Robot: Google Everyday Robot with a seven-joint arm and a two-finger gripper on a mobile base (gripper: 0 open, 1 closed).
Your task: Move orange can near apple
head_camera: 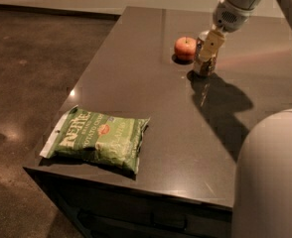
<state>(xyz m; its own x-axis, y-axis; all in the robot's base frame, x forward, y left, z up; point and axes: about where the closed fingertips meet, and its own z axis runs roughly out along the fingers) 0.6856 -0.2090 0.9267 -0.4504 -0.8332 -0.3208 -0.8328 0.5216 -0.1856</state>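
The gripper is letting go of the can, parked at the apple's 3 o'clock on the counter, so next up is probably just moving away.

apple: red-orange with a yellowish patch
orange can: orange-brown, pale label
gripper: cream-yellow under a white-grey wrist, at the can
chip bag: green, white lettering, red-orange spot, white edge
table: glossy dark grey-brown
floor: mottled dark brown
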